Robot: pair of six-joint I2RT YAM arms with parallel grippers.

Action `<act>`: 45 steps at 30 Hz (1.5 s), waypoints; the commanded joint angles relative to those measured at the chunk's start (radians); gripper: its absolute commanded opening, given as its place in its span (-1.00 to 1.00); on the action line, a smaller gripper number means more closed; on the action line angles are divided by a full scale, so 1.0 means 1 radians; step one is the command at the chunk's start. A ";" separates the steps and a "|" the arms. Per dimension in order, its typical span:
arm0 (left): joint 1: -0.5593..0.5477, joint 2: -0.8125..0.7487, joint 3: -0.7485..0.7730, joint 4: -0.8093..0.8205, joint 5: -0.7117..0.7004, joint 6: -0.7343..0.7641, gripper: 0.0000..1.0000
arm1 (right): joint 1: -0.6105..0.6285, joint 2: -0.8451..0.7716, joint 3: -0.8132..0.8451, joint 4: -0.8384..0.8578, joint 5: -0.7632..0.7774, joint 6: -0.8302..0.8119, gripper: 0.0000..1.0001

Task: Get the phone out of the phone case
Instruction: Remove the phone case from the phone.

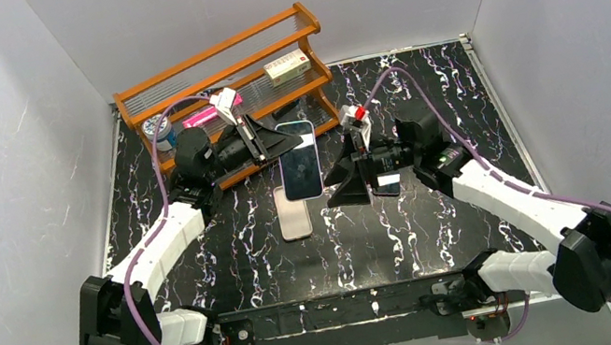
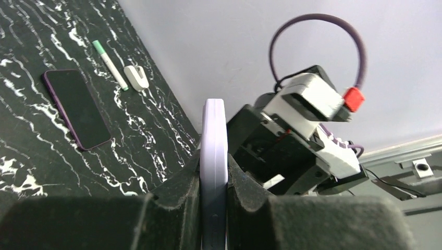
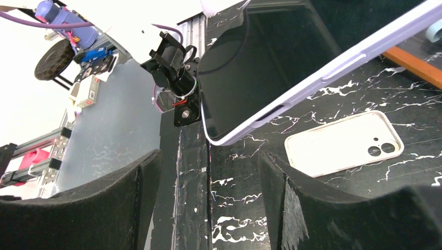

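My left gripper (image 1: pixel 292 142) is shut on the phone (image 1: pixel 300 162) and holds it above the table, dark screen up. In the left wrist view the phone (image 2: pixel 213 140) stands edge-on, its lavender rim pinched between my left gripper's (image 2: pixel 213 179) pads. The empty cream phone case (image 1: pixel 294 214) lies flat on the table just below the phone. In the right wrist view the case (image 3: pixel 344 143) shows its camera cutouts, with the phone (image 3: pixel 271 67) hanging above it. My right gripper (image 1: pixel 332 192) is open beside the phone, and nothing sits between its fingers (image 3: pixel 208 208).
A wooden rack (image 1: pixel 216 65) stands at the back with a small box (image 1: pixel 288 65) and a pink item (image 1: pixel 199 115) on it. A second dark phone (image 2: pixel 77 108), a green-capped pen (image 2: pixel 109 63) and a small white object (image 2: pixel 136 77) lie on the marbled table.
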 commanded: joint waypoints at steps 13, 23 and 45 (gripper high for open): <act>-0.048 -0.001 0.052 0.194 0.035 -0.090 -1.00 | 0.029 0.085 0.047 0.154 -0.081 -0.004 0.26; -0.069 0.036 0.054 0.215 0.039 -0.171 -1.00 | 0.030 0.102 0.065 0.182 -0.105 -0.032 -0.24; -0.094 0.120 0.100 0.222 0.093 -0.394 -1.00 | 0.031 0.117 0.144 -0.071 0.094 -0.376 -0.97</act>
